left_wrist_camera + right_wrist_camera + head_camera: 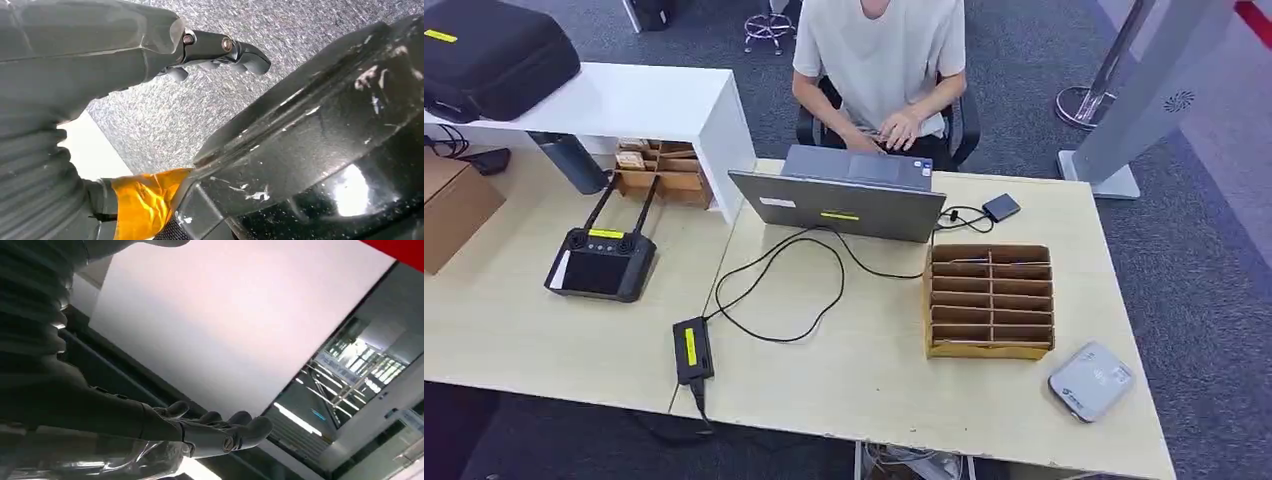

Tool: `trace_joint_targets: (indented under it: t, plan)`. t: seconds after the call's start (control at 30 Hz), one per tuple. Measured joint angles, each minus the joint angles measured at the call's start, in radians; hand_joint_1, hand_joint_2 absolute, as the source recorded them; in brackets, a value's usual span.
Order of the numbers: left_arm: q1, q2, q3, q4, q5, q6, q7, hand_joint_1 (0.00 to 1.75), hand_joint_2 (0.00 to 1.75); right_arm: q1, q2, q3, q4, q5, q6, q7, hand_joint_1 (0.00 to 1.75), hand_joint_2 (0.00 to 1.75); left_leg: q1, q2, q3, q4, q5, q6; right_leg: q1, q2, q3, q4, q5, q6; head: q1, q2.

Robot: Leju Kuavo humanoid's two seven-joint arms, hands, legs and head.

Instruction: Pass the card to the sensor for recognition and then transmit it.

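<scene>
A wooden slotted box (990, 299) stands on the right half of the pale table (864, 380). Thin pale edges that may be cards show in its far and near rows. A flat grey-white sensor pad (1091, 381) lies near the table's front right corner, just right of the box. My left hand (220, 50) hangs over speckled grey carpet with its fingers stretched out and nothing in it. My right hand (215, 432) holds nothing either, its fingers apart, in front of a white wall.
An open laptop (839, 205) sits behind the box, with a person (882, 60) seated at it. A small black device (1001, 207) on a wire lies beside the laptop. A power brick (692, 350) and looping cable, a black controller (601, 262) and a cardboard box (452, 205) lie further left.
</scene>
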Motion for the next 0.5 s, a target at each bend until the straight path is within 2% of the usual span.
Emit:
trace_joint_targets:
  t: [0.17,0.3,0.33,0.5]
  plan:
    - [0.0,-0.001,0.0,0.0,0.0,0.0,0.0,0.0,1.75,0.03,0.005,-0.054,-0.015,0.005,0.026,-0.001,0.0,1.75,0.0,0.002,0.002,0.0,0.0,0.0,0.0,0.001,0.001,0.0,0.0,0.0,0.0,0.0]
    - [0.0,-0.002,0.0,0.0,-0.005,0.0,0.005,0.0,1.75,0.104,0.04,-0.113,-0.03,0.042,0.234,0.004,0.0,1.75,0.001,0.001,0.004,0.0,0.0,0.0,0.001,-0.001,0.001,-0.001,-0.001,0.0,0.001,0.0]
    - [-0.002,-0.003,0.0,0.0,-0.007,0.0,0.011,0.0,1.75,0.133,0.07,-0.137,-0.037,0.06,0.279,0.004,0.0,1.75,0.001,-0.001,0.004,0.0,0.0,0.0,0.001,-0.003,0.002,-0.001,-0.001,0.0,0.0,0.0]
    - [-0.006,-0.007,0.0,0.0,-0.013,-0.004,0.034,0.0,1.75,0.203,0.259,-0.194,-0.047,0.161,0.383,-0.009,0.0,1.75,0.001,0.001,0.005,-0.001,-0.003,-0.002,0.001,0.0,0.003,-0.001,-0.002,0.0,0.0,0.0]
